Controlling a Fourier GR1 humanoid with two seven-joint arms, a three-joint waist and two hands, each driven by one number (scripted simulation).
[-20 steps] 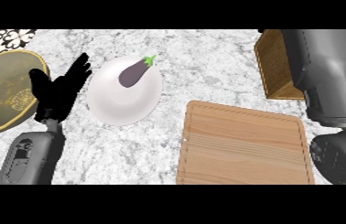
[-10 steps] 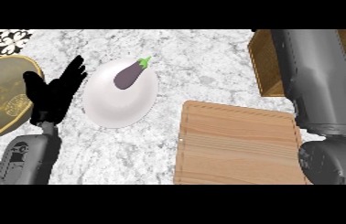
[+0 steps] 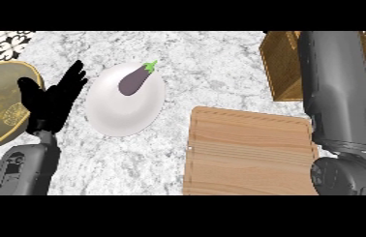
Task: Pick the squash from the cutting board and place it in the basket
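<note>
The wooden cutting board (image 3: 247,154) lies bare at the lower middle right. No squash shows anywhere in the head view. The wooden basket (image 3: 281,66) stands at the upper right, its right part hidden under my grey right forearm (image 3: 332,91), which runs from the lower right corner up to the top edge. My right hand itself is out of sight. My left hand (image 3: 52,100) rests open at the left with fingers up, beside the white plate, holding nothing.
A purple eggplant (image 3: 134,81) with a green stem lies on a white plate (image 3: 125,115) left of centre. Part of a brass-coloured round pan (image 3: 10,100) shows at the left edge. Marble counter (image 3: 214,66) spreads between plate, board and basket.
The upper part of my right forearm has shifted a little to the right, uncovering more of the basket. The left hand has moved a little to the left, away from the plate, still open. Eggplant, plate and board have not moved.
</note>
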